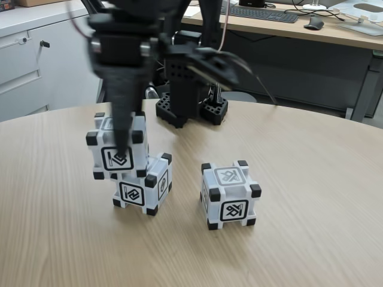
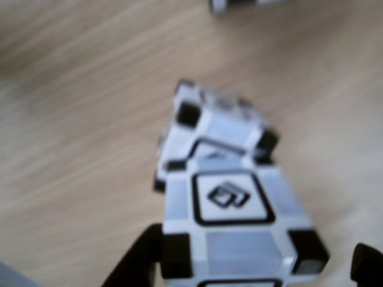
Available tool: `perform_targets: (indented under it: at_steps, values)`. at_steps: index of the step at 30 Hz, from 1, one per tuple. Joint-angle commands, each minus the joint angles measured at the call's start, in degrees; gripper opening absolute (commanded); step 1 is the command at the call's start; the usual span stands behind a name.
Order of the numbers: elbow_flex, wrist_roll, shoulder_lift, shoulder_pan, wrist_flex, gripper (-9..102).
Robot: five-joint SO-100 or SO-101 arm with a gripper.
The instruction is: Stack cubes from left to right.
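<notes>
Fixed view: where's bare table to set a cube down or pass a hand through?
Free: the wood between the two-cube stack, upper cube on lower cube, and the lone cube; the broad stretch right of that cube; the near table edge strip. Crowded: the stack, where the gripper is releasing the upper cube, and behind it around the arm base.

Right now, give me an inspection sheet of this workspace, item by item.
Surface: round wooden table, bare around the cubes.
Job's things: top cube on the bottom cube, offset and twisted; third cube stands apart to the right in the fixed view.
Clutter: nothing seen.
Grippers: gripper around the top cube, motion-blurred; opening to release it.
Cables: thin wires at the arm base.
Surroundings: desk with keyboard and mouse; cabinet.
</notes>
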Motion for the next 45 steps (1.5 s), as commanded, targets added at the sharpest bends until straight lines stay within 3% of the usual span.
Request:
perform_targets:
  at_steps: [1, 21, 33, 45]
  values:
    - [-1.93, 2.81, 1.41, -3.34, 0.09, 34]
    - [-1.93, 17.14, 1.41, -25.93, 0.18, 38]
    - [-1.93, 11.87, -2.11, -25.14, -0.79, 41]
    - [-2.72, 13.01, -14.06, -25.14, -0.79, 42]
